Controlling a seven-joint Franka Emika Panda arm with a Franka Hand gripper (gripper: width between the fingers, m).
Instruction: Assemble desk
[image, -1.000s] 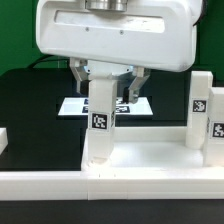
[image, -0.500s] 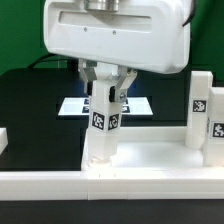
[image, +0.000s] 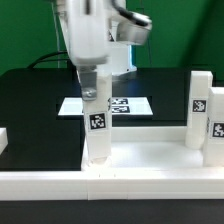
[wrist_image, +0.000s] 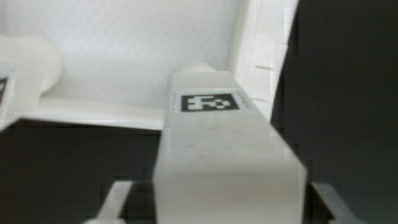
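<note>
The desk slab (image: 150, 150) lies flat near the front. One white square leg (image: 97, 130) with a tag stands upright at its front left corner. My gripper (image: 93, 88) is turned side-on and shut on that leg's top. In the wrist view the leg (wrist_image: 214, 150) fills the middle between my two fingers (wrist_image: 118, 200), with the slab (wrist_image: 143, 50) beyond it. Two more tagged legs (image: 200, 100) (image: 216, 130) stand at the exterior view's right.
The marker board (image: 135, 104) lies on the black table behind the leg. A long low white rail (image: 110, 188) runs across the front. A small white part (image: 3, 140) shows at the exterior view's left edge.
My wrist has turned about an eighth of a turn around the upright leg. The leg's tagged faces have turned with it. The leg has stayed at the same corner.
</note>
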